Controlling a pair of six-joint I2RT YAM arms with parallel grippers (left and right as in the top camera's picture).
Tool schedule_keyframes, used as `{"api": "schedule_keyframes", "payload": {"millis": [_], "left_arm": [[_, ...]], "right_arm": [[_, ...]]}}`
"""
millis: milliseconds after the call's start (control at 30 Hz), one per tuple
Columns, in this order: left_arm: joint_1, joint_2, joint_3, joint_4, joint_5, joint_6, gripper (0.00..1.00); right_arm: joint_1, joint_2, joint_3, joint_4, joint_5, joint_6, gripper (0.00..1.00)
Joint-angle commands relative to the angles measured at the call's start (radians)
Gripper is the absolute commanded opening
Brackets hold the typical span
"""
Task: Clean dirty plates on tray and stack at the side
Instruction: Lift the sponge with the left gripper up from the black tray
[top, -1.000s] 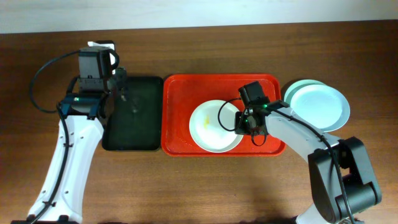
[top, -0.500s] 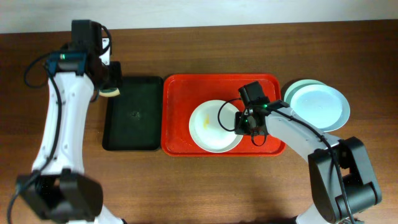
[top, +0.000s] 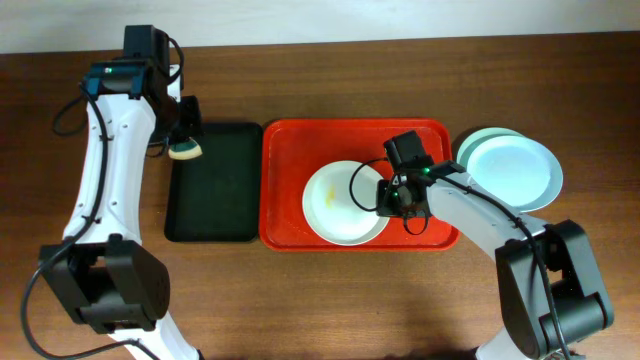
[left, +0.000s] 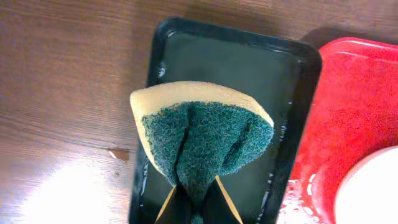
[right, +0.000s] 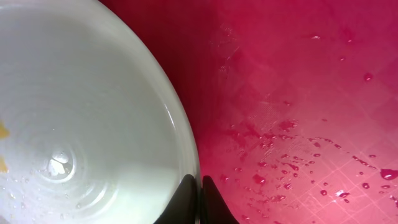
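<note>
A white dirty plate (top: 340, 205) with a faint yellow smear lies on the red tray (top: 290, 150). My right gripper (top: 392, 200) is shut on the plate's right rim. In the right wrist view its fingertips (right: 200, 183) pinch the edge of the plate (right: 81, 112) above the wet tray (right: 298, 93). My left gripper (top: 186, 138) is shut on a yellow-and-green sponge (top: 184, 151), held over the far left corner of the black tray (top: 215, 200). The left wrist view shows the sponge (left: 202, 137) folded between the jaws of my left gripper (left: 198, 202).
Two pale blue plates (top: 510, 170) sit stacked on the table just right of the red tray. The black tray (left: 280, 74) lies directly left of the red tray (left: 354, 106). Cables run along both arms. Bare wooden table surrounds everything.
The left arm has come down a little, keeping the sponge over the black tray's far left corner. The right arm and white plate have not moved.
</note>
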Motion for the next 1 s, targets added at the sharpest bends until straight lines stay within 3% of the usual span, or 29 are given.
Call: {"api": "schedule_keyframes", "payload": {"millis": [0, 967], "left_arm": [[-0.008, 0.005, 0.023, 0.002, 0.037, -0.009, 0.00], [-0.036, 0.007, 0.020, 0.008, 0.037, 0.028, 0.00]], "right_arm": [[-0.003, -0.002, -0.010, 0.007, -0.015, 0.005, 0.04], [-0.003, -0.002, -0.010, 0.027, -0.130, 0.005, 0.04]]}}
